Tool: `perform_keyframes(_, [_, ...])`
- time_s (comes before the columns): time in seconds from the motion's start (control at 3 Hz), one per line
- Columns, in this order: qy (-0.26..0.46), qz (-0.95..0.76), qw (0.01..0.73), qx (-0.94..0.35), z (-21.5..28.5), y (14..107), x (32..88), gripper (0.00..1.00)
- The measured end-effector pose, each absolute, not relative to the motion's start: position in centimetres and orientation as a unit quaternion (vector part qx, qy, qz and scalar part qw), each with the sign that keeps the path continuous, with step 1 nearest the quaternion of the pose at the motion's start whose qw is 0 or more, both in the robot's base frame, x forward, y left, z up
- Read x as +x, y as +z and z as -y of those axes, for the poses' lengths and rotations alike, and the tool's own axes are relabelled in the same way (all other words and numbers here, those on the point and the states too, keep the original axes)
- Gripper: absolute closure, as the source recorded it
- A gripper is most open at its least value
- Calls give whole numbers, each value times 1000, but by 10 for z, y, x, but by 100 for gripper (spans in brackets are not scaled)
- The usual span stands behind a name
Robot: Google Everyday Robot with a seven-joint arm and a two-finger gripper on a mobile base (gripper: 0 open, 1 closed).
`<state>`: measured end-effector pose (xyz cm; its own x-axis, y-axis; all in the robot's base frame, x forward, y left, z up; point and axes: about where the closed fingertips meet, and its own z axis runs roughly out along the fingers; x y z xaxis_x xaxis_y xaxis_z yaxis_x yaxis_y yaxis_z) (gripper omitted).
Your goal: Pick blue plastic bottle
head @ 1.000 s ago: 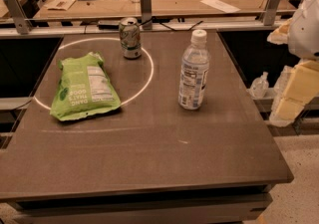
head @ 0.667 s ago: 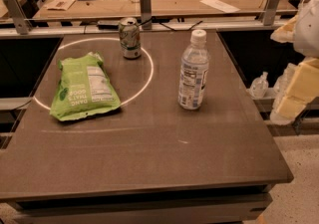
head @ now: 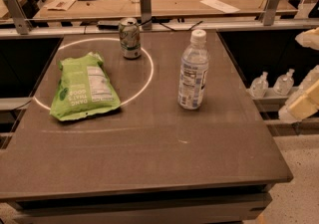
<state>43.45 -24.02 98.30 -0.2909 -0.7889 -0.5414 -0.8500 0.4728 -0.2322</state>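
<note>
Dark table (head: 149, 168) | blue plastic bottle (head: 193, 71) upright, left of apparent pincer (head: 305, 102) at right edge | opening: fully open

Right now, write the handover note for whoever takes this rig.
Gripper: at the right edge of the view, beyond the table's right side, apart from the bottle.
Blue plastic bottle: upright, cap on, right of the table's middle, outside the white ring.
Also there: can at the far side, green bag lying on the left.
Done: nothing, bottle not yet grasped.
Left: reach in, grip the bottle, lift.
</note>
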Motion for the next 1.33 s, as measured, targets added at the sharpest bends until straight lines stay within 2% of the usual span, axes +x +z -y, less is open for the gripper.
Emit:
perform_keyframes(1.0, [204, -726, 487, -440, 248, 961, 432, 0])
perform_keyframes(1.33, [237, -706, 521, -418, 245, 957, 433, 0])
